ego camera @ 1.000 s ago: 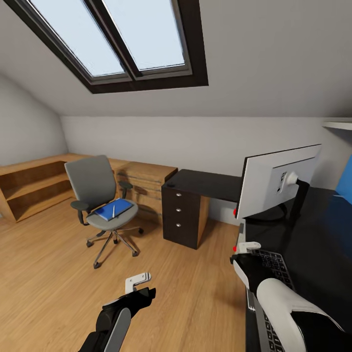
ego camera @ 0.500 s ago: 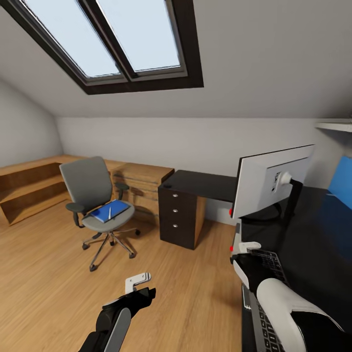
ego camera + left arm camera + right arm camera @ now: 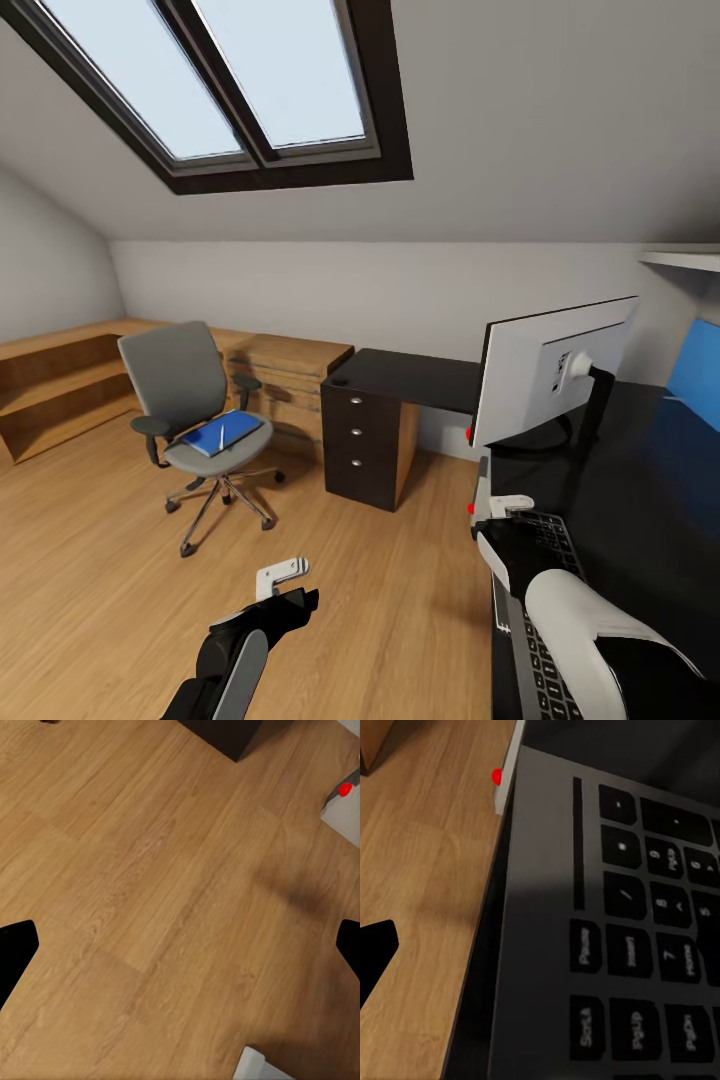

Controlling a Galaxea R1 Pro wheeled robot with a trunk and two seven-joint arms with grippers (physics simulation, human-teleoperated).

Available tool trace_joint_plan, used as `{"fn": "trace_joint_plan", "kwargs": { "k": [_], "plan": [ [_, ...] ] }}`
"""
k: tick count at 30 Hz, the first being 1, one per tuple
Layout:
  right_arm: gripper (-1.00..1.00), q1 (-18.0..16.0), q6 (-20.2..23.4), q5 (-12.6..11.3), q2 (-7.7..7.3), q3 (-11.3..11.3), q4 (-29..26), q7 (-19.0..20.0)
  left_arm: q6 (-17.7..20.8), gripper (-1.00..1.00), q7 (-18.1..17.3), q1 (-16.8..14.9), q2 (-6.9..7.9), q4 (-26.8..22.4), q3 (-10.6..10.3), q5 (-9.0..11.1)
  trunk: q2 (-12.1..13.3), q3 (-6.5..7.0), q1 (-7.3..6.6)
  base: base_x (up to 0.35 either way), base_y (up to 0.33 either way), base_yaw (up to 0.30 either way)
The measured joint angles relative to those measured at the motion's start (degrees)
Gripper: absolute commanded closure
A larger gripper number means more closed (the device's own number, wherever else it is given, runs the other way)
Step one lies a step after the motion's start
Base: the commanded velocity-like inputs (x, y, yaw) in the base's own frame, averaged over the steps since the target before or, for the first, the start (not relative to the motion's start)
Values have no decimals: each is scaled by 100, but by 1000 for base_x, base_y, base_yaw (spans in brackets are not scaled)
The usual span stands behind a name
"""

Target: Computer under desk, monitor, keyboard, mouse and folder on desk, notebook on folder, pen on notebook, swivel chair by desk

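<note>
**Robot beside the desk, with the folder waiting on the chair across the room**

A sloped-ceiling bedroom with a skylight. At the right, a black desk point(image 3: 660, 470) carries a monitor point(image 3: 552, 378) seen from behind and a keyboard point(image 3: 548, 600) lying at the desk's near edge. The right gripper point(image 3: 500, 512) hangs over the keyboard's edge; its wrist camera looks down on the number-pad keys point(image 3: 645, 960) and the wooden floor point(image 3: 427, 885) beside them. Whether its fingers are apart or together cannot be told. The left gripper point(image 3: 283, 578) is held low over bare floor, fingers spread wide and holding nothing.

Across the room a grey swivel chair point(image 3: 195, 415) stands well apart from the desk. On its seat lies a blue folder point(image 3: 222, 432) with a thin pen-like object on top; it is too small to say more.

The likely step is driving to the chair to fetch the folder. To do it well, the robot should approach the seat from its open front, keep both arms tucked, and stop near enough to reach flat under the folder.

In the way: a dark drawer unit point(image 3: 368, 452) juts out between chair and desk, and the chair's armrests and wheeled base crowd the seat. Low wooden shelving point(image 3: 60, 385) lines the far wall.
</note>
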Motion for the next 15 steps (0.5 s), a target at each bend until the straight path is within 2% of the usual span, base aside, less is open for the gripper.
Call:
{"fn": "trace_joint_plan", "kwargs": {
  "k": [15],
  "plan": [
    [-100,0,-2,5,1,0,58,1,0,-100,-8,0,0,0,1,3,0,11,0,0,0,-46]
  ]
}}
